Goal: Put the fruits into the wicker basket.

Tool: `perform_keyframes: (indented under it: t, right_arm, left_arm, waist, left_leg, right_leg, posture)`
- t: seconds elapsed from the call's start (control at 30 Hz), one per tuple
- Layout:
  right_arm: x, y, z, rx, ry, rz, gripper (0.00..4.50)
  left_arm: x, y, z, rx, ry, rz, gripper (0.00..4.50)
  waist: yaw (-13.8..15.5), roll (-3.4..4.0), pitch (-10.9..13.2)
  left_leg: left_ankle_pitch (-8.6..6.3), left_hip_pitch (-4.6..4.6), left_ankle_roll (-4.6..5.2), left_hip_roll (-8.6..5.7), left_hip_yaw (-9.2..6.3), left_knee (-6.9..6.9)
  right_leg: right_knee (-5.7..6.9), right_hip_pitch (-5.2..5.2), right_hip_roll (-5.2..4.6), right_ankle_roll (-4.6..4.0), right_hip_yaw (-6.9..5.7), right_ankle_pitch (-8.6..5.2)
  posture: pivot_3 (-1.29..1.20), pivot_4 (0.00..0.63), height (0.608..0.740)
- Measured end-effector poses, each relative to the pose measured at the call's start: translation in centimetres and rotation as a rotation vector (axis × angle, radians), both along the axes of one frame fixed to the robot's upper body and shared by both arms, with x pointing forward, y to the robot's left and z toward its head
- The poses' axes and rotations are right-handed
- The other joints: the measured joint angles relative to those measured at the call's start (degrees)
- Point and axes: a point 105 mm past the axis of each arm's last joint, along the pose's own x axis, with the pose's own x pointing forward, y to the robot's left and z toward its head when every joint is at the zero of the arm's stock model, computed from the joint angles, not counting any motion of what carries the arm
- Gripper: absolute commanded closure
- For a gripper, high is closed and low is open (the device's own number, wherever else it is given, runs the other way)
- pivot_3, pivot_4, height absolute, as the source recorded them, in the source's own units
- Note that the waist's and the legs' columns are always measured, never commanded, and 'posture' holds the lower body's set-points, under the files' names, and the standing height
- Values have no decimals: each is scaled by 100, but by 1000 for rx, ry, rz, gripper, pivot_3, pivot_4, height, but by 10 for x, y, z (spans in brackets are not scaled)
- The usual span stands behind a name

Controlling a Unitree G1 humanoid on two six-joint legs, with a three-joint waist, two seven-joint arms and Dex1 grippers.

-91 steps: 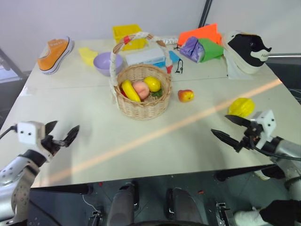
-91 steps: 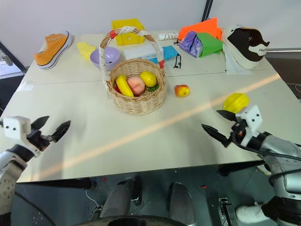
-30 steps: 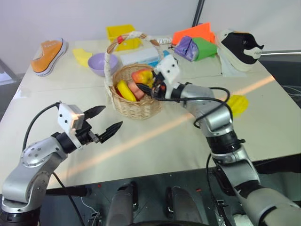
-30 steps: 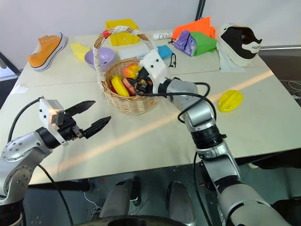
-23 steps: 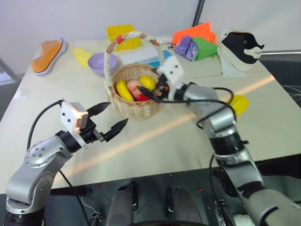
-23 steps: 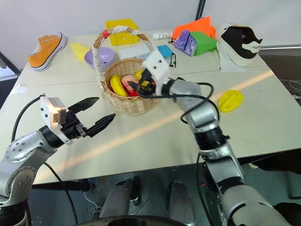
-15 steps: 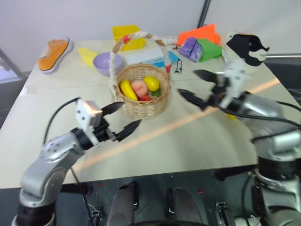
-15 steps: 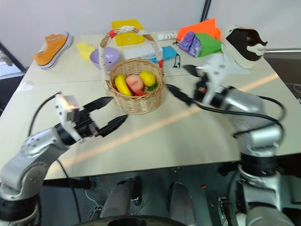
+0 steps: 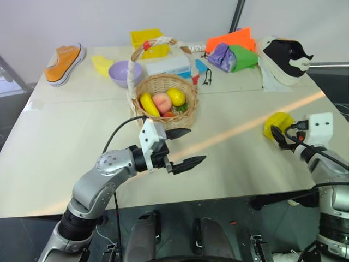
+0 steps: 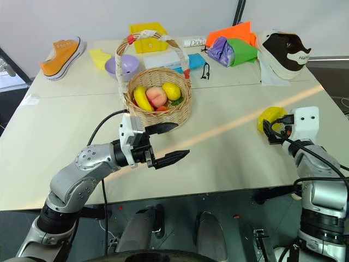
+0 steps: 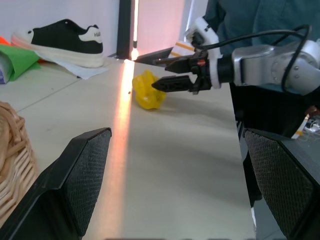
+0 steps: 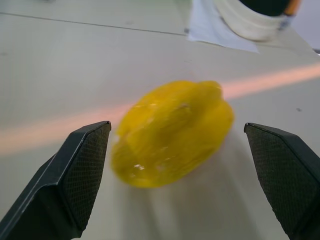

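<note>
Nearest, the left hand (image 9: 177, 148) hangs over the front middle of the counter (image 9: 65, 158), its two black fingers spread wide apart and holding nothing; it points across toward three o'clock, with the wicker basket (image 9: 163, 106) just beyond it at about twelve o'clock.

Out at three o'clock, near the counter's right edge, the right hand (image 10: 268, 132) is likewise released, its fingers standing wide on either side of the yellow starfruit (image 12: 172, 131) without yet closing on it. The starfruit lies on the counter, well apart from the basket, and looks like the only fruit left outside it.

Further back, the basket sits around the middle of the counter and already holds a banana (image 9: 147, 104), a pink peach (image 9: 163, 102) and a lemon (image 9: 176, 96), with something red just visible beneath them.

By this reckoning the task is nearly finished: the starfruit must be gripped, carried toward ten o'clock from where it lies, and dropped in under the arched handle (image 9: 158, 43).
</note>
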Motion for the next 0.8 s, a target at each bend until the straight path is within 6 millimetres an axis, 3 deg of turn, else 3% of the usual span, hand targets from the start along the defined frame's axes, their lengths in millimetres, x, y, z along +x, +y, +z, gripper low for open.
perform_keyframes:
  t: [0.3, 0.5, 0.53, 0.67, 0.73, 0.8]
  right_arm:
    - [22, 3, -19, 172, 42, -91, 43]
    - [24, 2, -18, 220, 26, -103, 2768]
    - [24, 3, -18, 224, 25, -100, 2944]
    - [26, 9, -14, 224, 20, -49, 2960]
    - [29, 24, -1, 177, -2, 58, 2960]
    - [29, 52, 23, 113, -49, 229, 2960]
  left_arm:
    - [-1, 5, -10, 2, 21, 29, 0]
    - [0, 7, -14, 3, 30, 53, 0]
    - [0, 7, -14, 3, 30, 54, 0]
    - [2, 11, -13, 0, 20, 76, 0]
    - [7, 21, -11, 5, 9, 122, 0]
    - [12, 36, -9, 7, -4, 187, 0]
  waist:
    - [5, 1, 0]
    - [12, 1, 0]
    - [11, 1, 0]
    - [-1, 4, 1]
    - [-29, 13, 6]
    - [-80, 15, 7]
  left_leg:
    - [5, -2, 8, 0, 0, -2]
    - [5, -1, 8, 0, -1, -1]
    - [5, -1, 8, 0, -2, -1]
    - [5, -2, 8, 0, 0, -2]
    - [5, -3, 9, 1, 1, -3]
    - [5, -3, 8, 5, 0, -7]
  right_leg:
    - [1, 0, 0, 1, 0, 0]
    - [1, 2, -1, 1, -1, 0]
    - [1, 2, -1, 1, -1, 0]
    - [2, 0, -1, 2, -1, 1]
    - [4, -5, -1, 2, 1, 1]
    - [5, -7, 3, 3, 0, 0]
  posture:
    - [0, 150, 740]
    - [0, 150, 740]
    - [0, 150, 740]
    - [0, 150, 740]
    - [0, 150, 740]
    - [0, 150, 740]
